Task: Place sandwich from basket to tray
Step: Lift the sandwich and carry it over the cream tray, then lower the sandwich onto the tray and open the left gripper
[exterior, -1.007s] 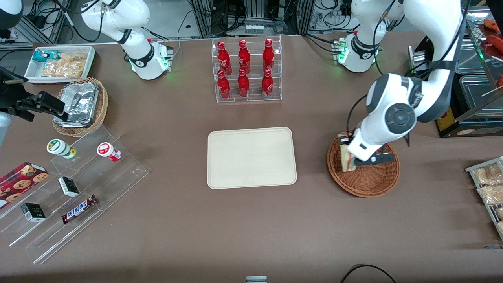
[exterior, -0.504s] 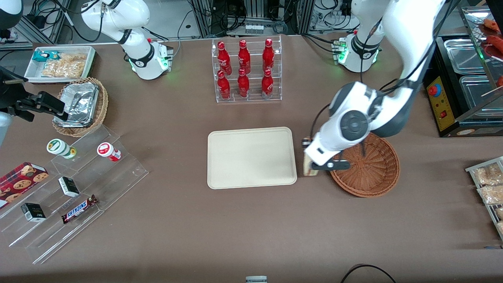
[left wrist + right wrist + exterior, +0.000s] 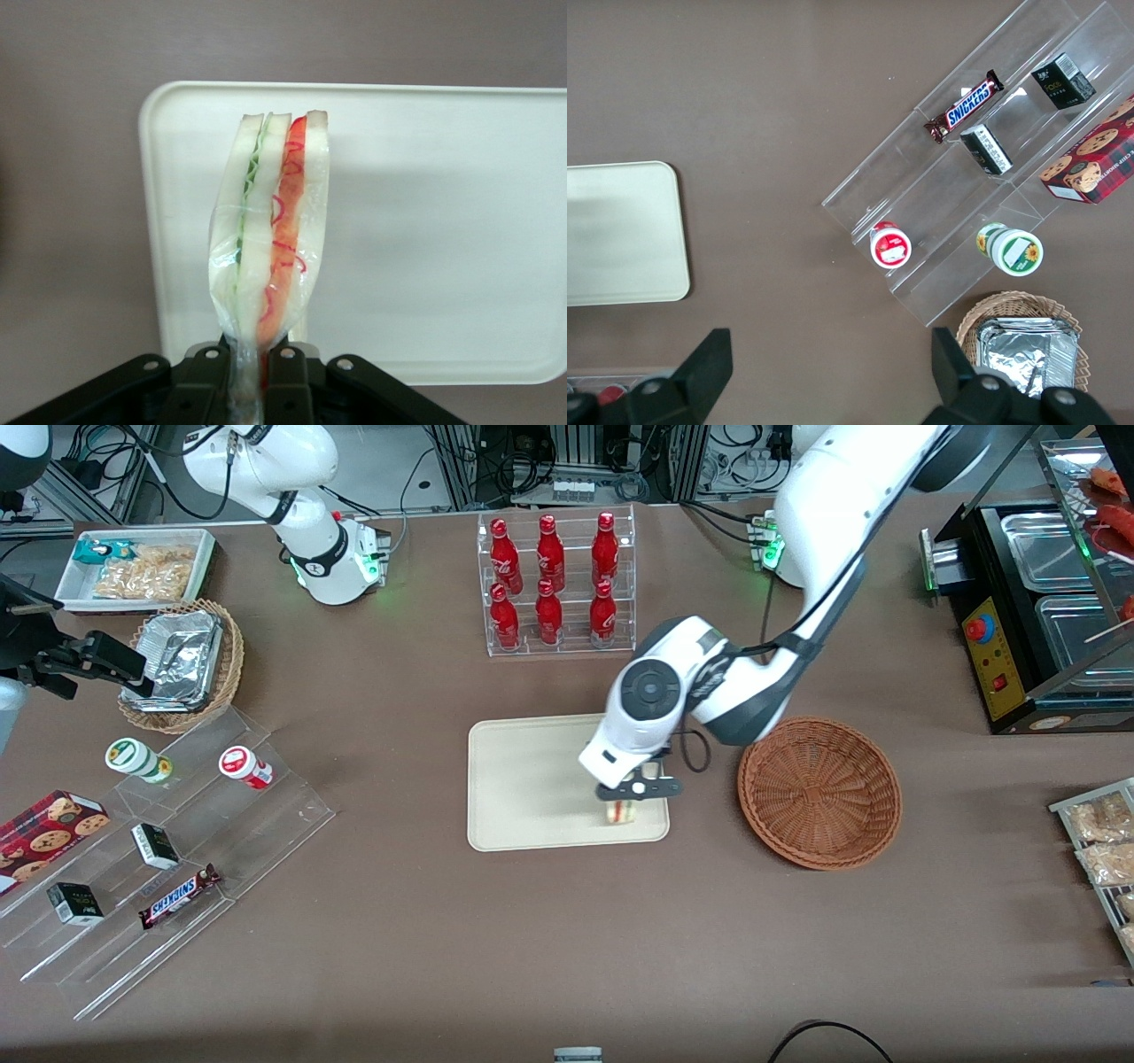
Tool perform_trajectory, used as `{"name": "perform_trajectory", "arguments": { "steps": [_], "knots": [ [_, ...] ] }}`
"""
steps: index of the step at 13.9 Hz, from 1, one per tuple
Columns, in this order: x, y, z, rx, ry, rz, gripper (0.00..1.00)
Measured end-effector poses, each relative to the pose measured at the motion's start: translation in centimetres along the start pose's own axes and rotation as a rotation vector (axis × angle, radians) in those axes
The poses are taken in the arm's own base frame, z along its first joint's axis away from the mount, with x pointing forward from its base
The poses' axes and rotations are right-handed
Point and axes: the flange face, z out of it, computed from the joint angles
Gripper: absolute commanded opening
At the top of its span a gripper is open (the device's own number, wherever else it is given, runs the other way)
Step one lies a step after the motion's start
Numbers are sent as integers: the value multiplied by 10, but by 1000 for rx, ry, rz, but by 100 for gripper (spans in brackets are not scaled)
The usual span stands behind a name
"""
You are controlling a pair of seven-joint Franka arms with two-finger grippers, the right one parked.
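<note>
Gripper (image 3: 631, 790) is pinching the wrapped sandwich (image 3: 270, 230) by one end, holding it edge-up over the tray (image 3: 523, 779) just below; basket (image 3: 819, 793) nearby. Sandwich looks light and squashy, slippery wrap; a gentle pinch suits.

Tool (image 3: 250, 372) pinches wrapped sandwich (image 3: 270, 230) over tray (image 3: 443, 221).

Robotics lab staged as a snack shop: cable-strewn equipment racks (image 3: 567, 460), bottle display rack (image 3: 556, 584), acrylic snack shelves (image 3: 168, 850)
</note>
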Motion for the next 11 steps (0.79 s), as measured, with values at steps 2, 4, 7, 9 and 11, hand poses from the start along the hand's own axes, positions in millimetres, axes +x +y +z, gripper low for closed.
{"name": "perform_trajectory", "arguments": {
  "steps": [2,4,7,9,11],
  "knots": [
    [-9,30,10,-9,7,-28,6],
    [-20,55,23,3,26,-53,6],
    [-33,79,40,21,49,-69,6],
    [-36,83,51,27,39,-66,6],
    [-35,82,62,36,27,-67,22]
  ]
}}
